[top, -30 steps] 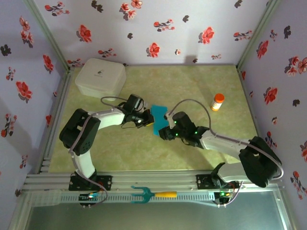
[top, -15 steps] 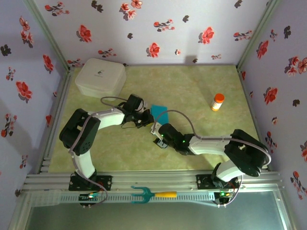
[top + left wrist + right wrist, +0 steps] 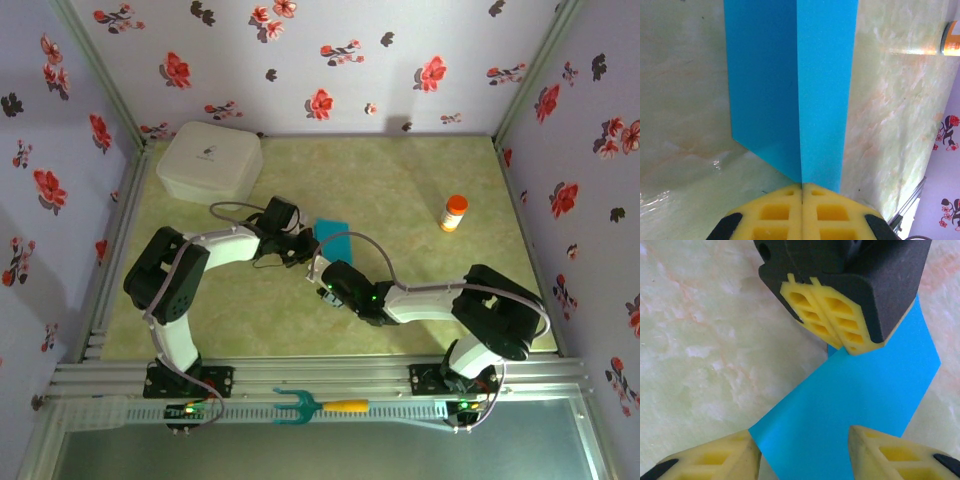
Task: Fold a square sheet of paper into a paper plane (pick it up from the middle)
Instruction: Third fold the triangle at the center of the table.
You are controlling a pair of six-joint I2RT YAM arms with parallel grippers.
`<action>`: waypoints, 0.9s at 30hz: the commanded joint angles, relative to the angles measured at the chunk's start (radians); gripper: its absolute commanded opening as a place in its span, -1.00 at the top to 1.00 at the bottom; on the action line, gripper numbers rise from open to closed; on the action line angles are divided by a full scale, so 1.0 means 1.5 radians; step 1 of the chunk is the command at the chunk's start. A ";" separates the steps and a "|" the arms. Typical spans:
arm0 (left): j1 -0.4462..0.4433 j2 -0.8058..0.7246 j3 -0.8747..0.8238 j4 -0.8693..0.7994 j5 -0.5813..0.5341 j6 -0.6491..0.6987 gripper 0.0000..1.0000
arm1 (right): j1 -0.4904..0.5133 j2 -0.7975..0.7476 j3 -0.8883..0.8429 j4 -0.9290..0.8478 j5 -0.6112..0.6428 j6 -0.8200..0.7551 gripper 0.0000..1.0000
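Item: square sheet of paper [image 3: 335, 238], creased, sitting mid-desk [image 3: 400, 190]. Left fingers [image 3: 775, 212] are pinching its fold tight. Right fingers [image 3: 725, 457], having swung round from the sheet's right side, are now straddling its near corner, parted, probably readying the next fold.
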 commanded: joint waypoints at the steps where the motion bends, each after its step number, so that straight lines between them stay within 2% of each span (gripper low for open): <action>1: 0.004 -0.010 -0.009 0.006 0.012 -0.007 1.00 | 0.005 -0.025 -0.007 0.004 0.023 0.000 0.16; 7: 0.004 -0.012 -0.008 0.005 0.013 -0.007 1.00 | 0.005 -0.028 -0.006 -0.026 0.026 0.006 0.44; 16: 0.005 -0.012 -0.010 0.006 0.013 -0.007 1.00 | 0.005 -0.026 0.001 -0.032 0.017 0.025 0.65; 27: 0.004 -0.012 -0.011 0.008 0.012 -0.008 1.00 | 0.004 -0.028 0.007 -0.028 0.012 0.046 0.48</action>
